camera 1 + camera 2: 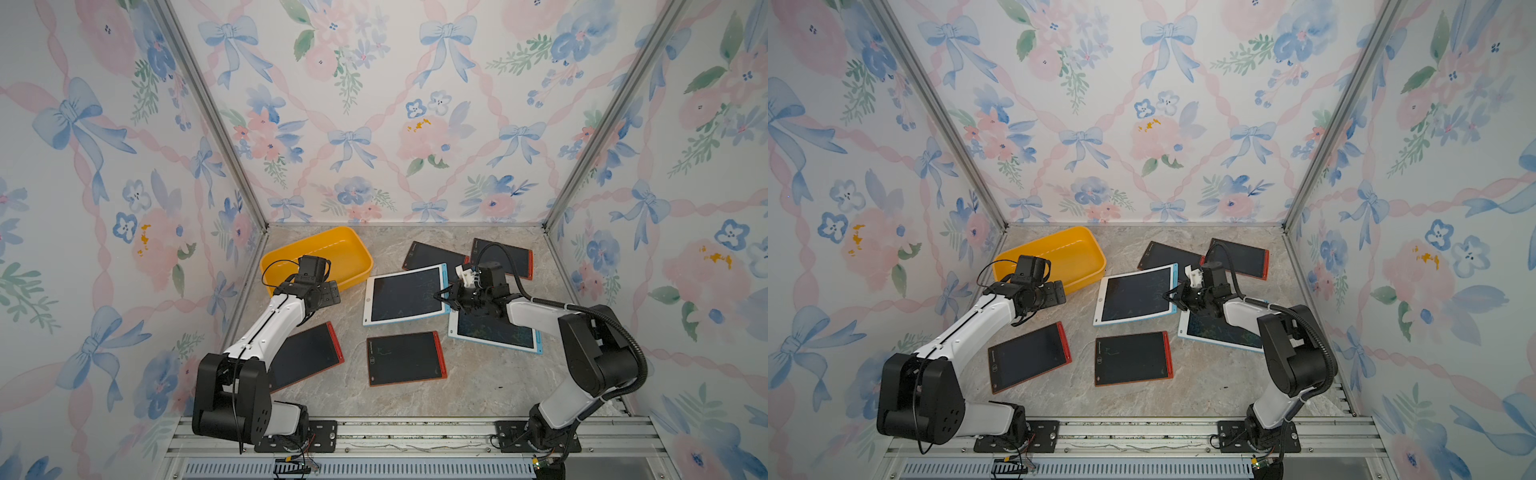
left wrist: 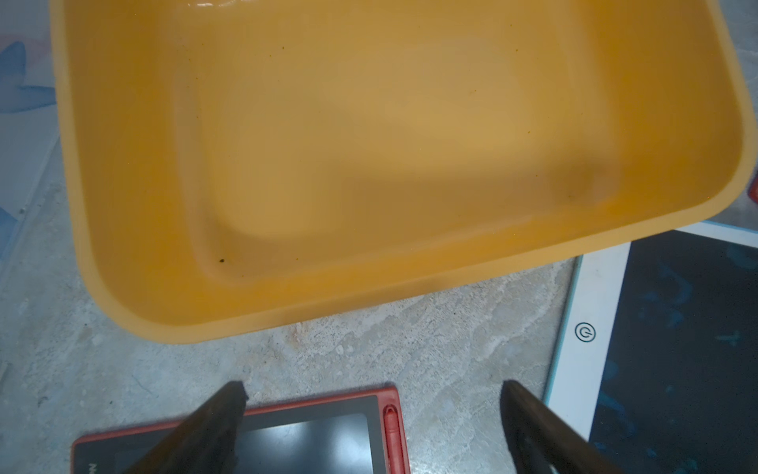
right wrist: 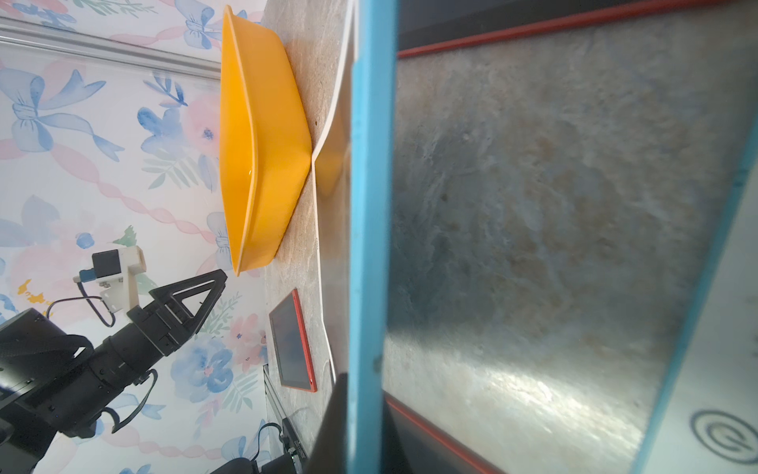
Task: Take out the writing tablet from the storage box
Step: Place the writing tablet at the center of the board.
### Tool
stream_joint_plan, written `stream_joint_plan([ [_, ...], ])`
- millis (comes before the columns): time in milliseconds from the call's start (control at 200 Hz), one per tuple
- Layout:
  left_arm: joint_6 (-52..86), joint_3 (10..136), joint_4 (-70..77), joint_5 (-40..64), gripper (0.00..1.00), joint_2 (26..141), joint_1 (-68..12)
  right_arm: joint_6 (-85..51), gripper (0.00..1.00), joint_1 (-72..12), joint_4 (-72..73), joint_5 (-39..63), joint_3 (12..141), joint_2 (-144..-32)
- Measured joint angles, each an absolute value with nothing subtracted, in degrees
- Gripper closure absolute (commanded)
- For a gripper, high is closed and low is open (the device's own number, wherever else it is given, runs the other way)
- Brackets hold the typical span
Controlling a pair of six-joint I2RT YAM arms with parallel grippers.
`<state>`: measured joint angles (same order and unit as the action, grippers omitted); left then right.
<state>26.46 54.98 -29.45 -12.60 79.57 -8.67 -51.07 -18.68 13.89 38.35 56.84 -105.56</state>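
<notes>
The yellow-orange storage box (image 1: 353, 239) (image 1: 1088, 245) stands at the back left with nothing in it, as the left wrist view of the storage box (image 2: 123, 230) also shows. A white writing tablet with a blue edge (image 1: 405, 293) (image 1: 1133, 295) lies outside the box, just to its right. My right gripper (image 1: 442, 296) (image 1: 1169, 297) (image 3: 365, 410) is shut on that tablet's blue edge (image 3: 369, 205). My left gripper (image 1: 330, 293) (image 1: 1057, 293) (image 2: 373, 390) hangs open by the box's front rim, above a red tablet's corner, holding nothing.
Several more tablets lie flat on the marble table: red-framed ones at the front left (image 1: 305, 357), front middle (image 1: 405, 357) and back right (image 1: 503, 257), plus a dark one (image 1: 432, 255) and a blue-framed one (image 1: 494, 332) under my right wrist. Patterned walls close three sides.
</notes>
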Motion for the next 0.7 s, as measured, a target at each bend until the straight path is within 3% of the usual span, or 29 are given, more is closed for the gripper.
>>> stream_joint_plan([
  [700,26.41,57.67,-29.34,-12.95,0.02,82.72,-8.99,-46.57,0.71,-19.11,6.66,34.17,55.94,-105.67],
])
